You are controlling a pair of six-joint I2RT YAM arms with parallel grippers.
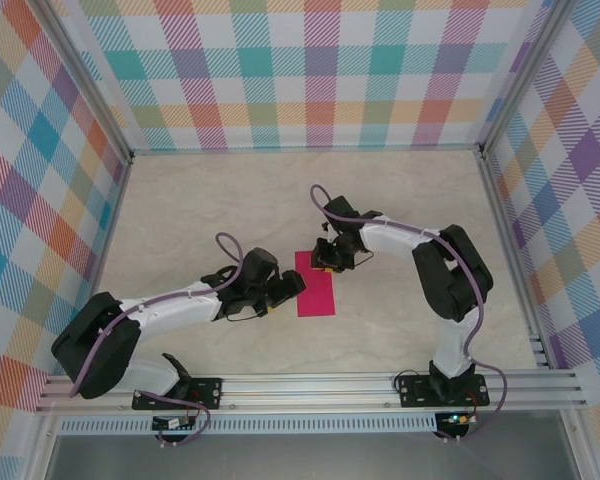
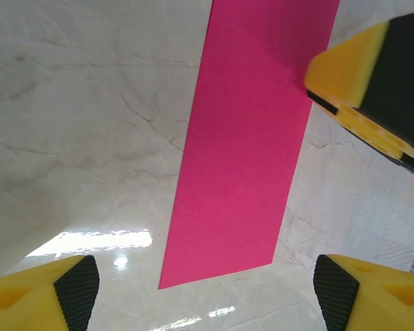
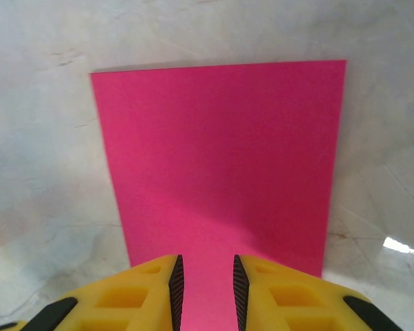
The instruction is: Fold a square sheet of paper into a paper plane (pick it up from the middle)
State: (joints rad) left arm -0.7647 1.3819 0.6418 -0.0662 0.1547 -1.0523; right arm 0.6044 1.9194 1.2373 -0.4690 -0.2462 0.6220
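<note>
Magenta paper (image 1: 315,284), smooth flat rectangle, on glossy marbled table (image 1: 200,210).

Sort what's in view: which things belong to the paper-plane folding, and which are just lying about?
Job in hand: pink paper, a flat rectangle; left gripper; right gripper.
Not part of it: marble-look table; checked walls.

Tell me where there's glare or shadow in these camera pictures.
Left wrist view: bright glare patches on the glossy marble table beside the thin magenta-pink paper sheet. Right wrist view: small glare spot at right, soft shadow on the paper before the right gripper. Top view: even light.
</note>
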